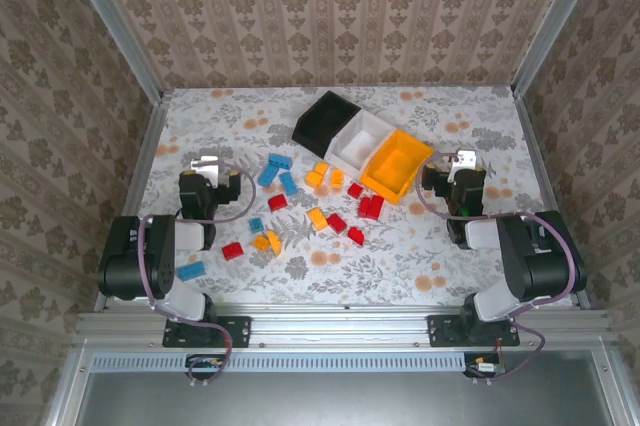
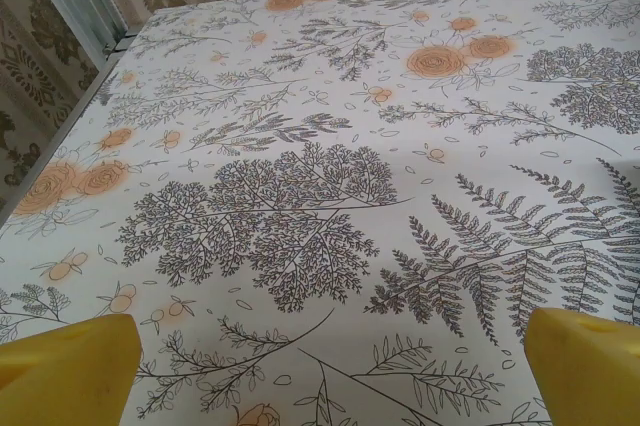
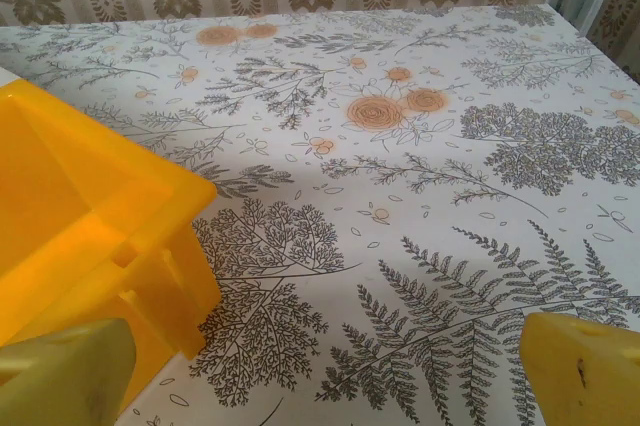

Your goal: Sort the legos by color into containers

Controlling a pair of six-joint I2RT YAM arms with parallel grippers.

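Three containers stood in a slanted row toward the far side of the counter [image 1: 420, 256], touching one another: a black bin [image 1: 322, 118] farthest back, a white bin [image 1: 358, 141] in the middle, and an orange-yellow bin [image 1: 398, 166] nearest the right arm. We saw the legos [image 1: 317, 217] scattered loose on the flower-printed counter in front of the bins, between the two arms. Blue bricks [image 1: 275, 168] lay mostly on the left, with one blue brick [image 1: 190, 270] off by itself close to the left arm. Red bricks [image 1: 372, 207] clustered just in front of the orange-yellow bin, and others spread toward the middle. Orange bricks [image 1: 318, 174] sat near the white bin and among the red ones. The left pincer [image 1: 208, 164] hung over the left part of the counter, well apart from the bricks; in its wrist view its yellow fingertips [image 2: 70, 366] stood spread wide above the printed surface, grasping nothing. The right pincer [image 1: 462, 164] hovered just beside the orange-yellow bin [image 3: 90, 236], whose corner rose at the left of the right wrist view. Its fingertips [image 3: 585, 366] were likewise released and wide apart.
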